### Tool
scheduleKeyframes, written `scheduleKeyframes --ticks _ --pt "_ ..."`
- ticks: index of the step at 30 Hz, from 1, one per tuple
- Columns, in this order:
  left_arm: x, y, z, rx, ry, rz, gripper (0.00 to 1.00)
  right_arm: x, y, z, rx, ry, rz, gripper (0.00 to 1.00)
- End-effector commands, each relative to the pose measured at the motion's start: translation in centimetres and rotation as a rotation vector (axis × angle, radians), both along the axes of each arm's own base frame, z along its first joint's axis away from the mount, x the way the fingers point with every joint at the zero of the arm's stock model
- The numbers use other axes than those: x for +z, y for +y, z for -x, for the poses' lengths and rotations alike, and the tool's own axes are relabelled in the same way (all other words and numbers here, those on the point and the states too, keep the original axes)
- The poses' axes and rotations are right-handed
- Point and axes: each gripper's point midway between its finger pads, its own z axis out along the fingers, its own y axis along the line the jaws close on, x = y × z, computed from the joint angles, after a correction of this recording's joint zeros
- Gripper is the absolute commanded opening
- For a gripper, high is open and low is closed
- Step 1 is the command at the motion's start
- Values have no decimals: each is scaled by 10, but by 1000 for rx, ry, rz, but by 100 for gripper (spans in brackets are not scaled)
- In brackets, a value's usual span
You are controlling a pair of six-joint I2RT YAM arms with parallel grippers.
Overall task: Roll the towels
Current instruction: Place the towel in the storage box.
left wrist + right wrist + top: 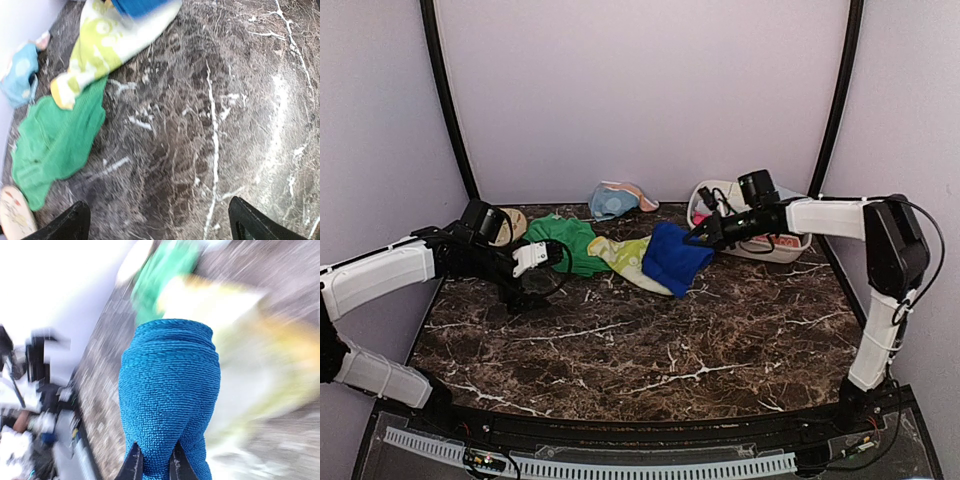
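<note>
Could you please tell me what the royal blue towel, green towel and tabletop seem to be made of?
Royal blue towel: soft matte cloth, knitted or woven; fine ribbed rows show close up.
Green towel: soft matte cloth, crumpled into folds.
Tabletop: dark marble look with white veins; real stone or printed laminate, unclear.

Four loose towels (565,243), perhaps more inside one basin (775,256); one disc (515,222).

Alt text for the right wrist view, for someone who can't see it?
The right gripper pinches a royal blue towel, its ribbed cloth filling the centre. Behind it, blurred, lie a pale yellow-green towel and a green towel on the dark marble table.
</note>
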Motion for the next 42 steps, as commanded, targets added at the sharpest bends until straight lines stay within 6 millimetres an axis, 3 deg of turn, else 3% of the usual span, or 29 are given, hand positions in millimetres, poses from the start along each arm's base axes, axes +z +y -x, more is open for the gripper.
scheduleKeyframes --ticks 1,5,8,11,13,15,23,25,32,42 --pt "-8 15 13 64 155 19 99 66 -94 -57 -236 -224 161 0" --pt "-9 23 3 108 170 21 99 110 -185 -101 -504 -421 377 0" --pt "-8 25 -3 130 177 30 99 136 -245 -120 -702 -540 574 0" --pt "-11 27 -4 141 192 31 99 171 -290 -127 -865 -673 747 0" --pt "-14 28 -5 148 194 28 99 195 -311 -122 -936 -784 854 0" --pt "-16 31 -7 159 195 23 99 206 -323 -119 -959 -869 941 0" --pt "-22 36 -11 187 215 33 99 182 -331 -134 -915 -980 1162 0" --pt "-24 36 -11 190 225 34 99 162 -329 -144 -885 -978 1205 0" --pt "-32 43 -13 212 244 34 99 135 -317 -161 -726 -1107 1419 0" --pt "-38 52 -17 248 276 43 99 134 -289 -170 -563 -1362 1470 0"
